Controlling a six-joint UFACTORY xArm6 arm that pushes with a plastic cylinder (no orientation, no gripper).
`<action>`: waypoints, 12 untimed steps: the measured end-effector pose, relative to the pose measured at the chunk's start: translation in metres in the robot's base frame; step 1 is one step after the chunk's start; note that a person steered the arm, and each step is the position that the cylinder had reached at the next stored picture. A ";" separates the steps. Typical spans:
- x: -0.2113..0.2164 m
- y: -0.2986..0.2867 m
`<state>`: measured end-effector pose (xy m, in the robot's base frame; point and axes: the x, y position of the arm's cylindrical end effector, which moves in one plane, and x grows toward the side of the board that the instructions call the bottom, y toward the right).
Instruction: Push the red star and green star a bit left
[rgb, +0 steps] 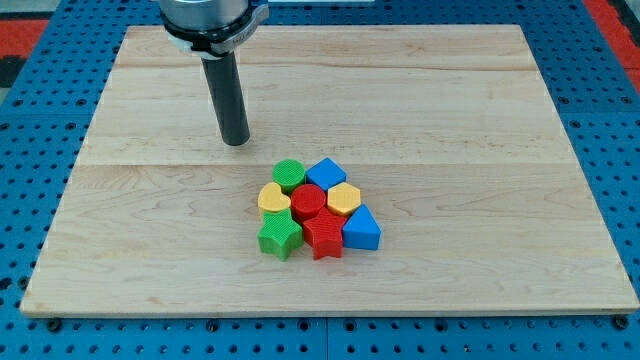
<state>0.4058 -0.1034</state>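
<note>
Tip: my tip (236, 141) is the bare end of the dark rod, touching no block, resting on the pale wooden board (480, 120).
Red plastic star (322, 234): bottom row of the cluster, below and right of my tip, well apart.
Green plastic star (278, 238): touching the red star's left side.
Cluster: green cylinder (289, 175), blue cube (326, 173), yellow heart (273, 199), red cylinder (309, 201), yellow hexagon (344, 197), blue wedge (362, 229) — packed tight.

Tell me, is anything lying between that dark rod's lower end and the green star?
In the camera view, my tip is up-left of the cluster. The yellow heart lies roughly on the line to the green star; before it, only bare board.
</note>
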 end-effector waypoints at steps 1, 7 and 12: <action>0.000 0.000; -0.050 0.332; 0.033 0.420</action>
<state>0.4390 0.3168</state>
